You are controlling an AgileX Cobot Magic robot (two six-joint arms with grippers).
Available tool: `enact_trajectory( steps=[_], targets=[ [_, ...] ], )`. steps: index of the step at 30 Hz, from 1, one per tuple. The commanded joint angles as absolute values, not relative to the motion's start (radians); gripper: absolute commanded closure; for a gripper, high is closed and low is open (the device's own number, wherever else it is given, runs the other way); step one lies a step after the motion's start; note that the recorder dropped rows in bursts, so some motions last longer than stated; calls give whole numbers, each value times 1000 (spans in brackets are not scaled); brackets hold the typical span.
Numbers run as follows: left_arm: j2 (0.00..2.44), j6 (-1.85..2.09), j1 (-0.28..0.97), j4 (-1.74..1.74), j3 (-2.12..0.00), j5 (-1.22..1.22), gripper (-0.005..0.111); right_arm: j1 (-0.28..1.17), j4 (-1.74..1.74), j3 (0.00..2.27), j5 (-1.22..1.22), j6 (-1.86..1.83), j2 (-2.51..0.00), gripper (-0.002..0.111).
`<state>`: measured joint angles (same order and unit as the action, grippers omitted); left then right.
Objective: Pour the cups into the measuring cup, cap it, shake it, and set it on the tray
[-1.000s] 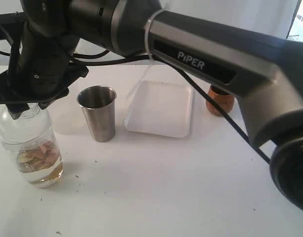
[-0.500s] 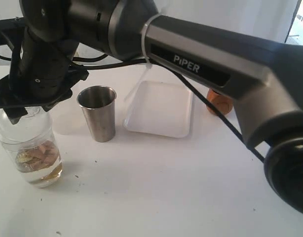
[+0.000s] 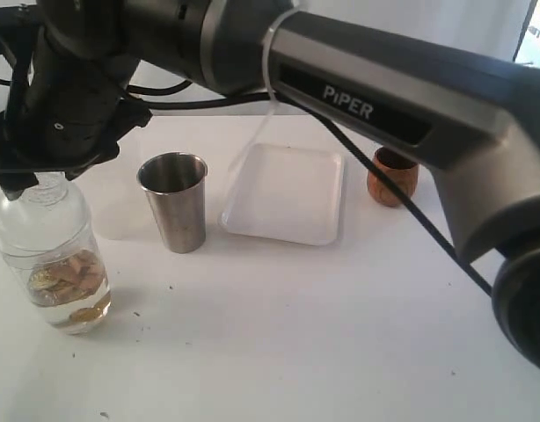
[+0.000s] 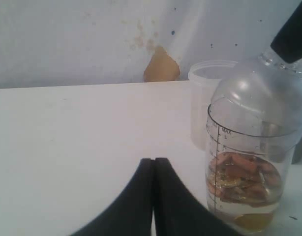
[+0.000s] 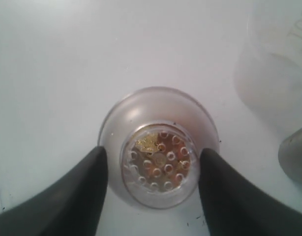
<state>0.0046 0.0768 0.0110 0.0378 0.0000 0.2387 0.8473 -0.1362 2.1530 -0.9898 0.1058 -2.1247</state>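
The measuring cup [image 3: 50, 255] stands at the left with brownish and golden pieces in liquid, and its clear dome lid [image 3: 40, 195] sits on top. My right gripper [image 5: 152, 152] hangs open straight above the lid's perforated spout [image 5: 158, 164], one finger on each side with a gap. In the exterior view those fingers show below the right wrist. Beside the measuring cup stands the steel tumbler [image 3: 173, 202], then the white tray [image 3: 288, 193], and the wooden cup [image 3: 392, 176] sits beyond it. My left gripper [image 4: 154, 160] is shut on nothing, low over the table beside the measuring cup [image 4: 249, 162].
A frosted translucent cup [image 4: 205, 98] stands just behind the measuring cup. The right arm [image 3: 384, 97] stretches across the whole scene above the tumbler and tray. Small dark crumbs lie on the white table [image 3: 296, 334].
The right gripper's jaws widened around the lid's top, and the wrist rose slightly. The arm shifted, so the wooden cup now shows more. The left gripper stayed put.
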Motion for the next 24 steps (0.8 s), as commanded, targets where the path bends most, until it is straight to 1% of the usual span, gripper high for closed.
enact_trajectory(
  steps=[1, 4, 8, 15, 17, 18, 19, 20, 22, 24],
  targets=[
    [0, 73, 12, 41, 0, 233, 107, 847, -138, 2152, -966, 110, -2113, 59],
    [0, 73, 12, 41, 0, 233, 107, 847, -133, 2152, -966, 110, -2113, 57],
    [0, 73, 12, 41, 0, 233, 107, 847, -130, 2152, -961, 103, -2113, 51],
    [0, 73, 12, 41, 0, 233, 107, 847, -112, 2181, -947, 99, -2091, 51],
    [0, 73, 12, 41, 0, 233, 107, 846, -102, 2191, -961, 101, -2070, 54],
    [0, 73, 12, 41, 0, 233, 107, 846, -88, 2193, -978, 101, -2055, 59],
    [0, 73, 12, 41, 0, 233, 107, 846, -60, 2196, -1005, 101, -2040, 67],
    [0, 73, 12, 41, 0, 233, 107, 846, -39, 2196, -1027, 101, -2025, 78],
    [0, 73, 12, 41, 0, 233, 107, 846, 14, 2196, -1085, 92, -1992, 106],
    [0, 73, 12, 41, 0, 233, 107, 848, 24, 2187, -1104, 55, -1957, 107]
  ],
)
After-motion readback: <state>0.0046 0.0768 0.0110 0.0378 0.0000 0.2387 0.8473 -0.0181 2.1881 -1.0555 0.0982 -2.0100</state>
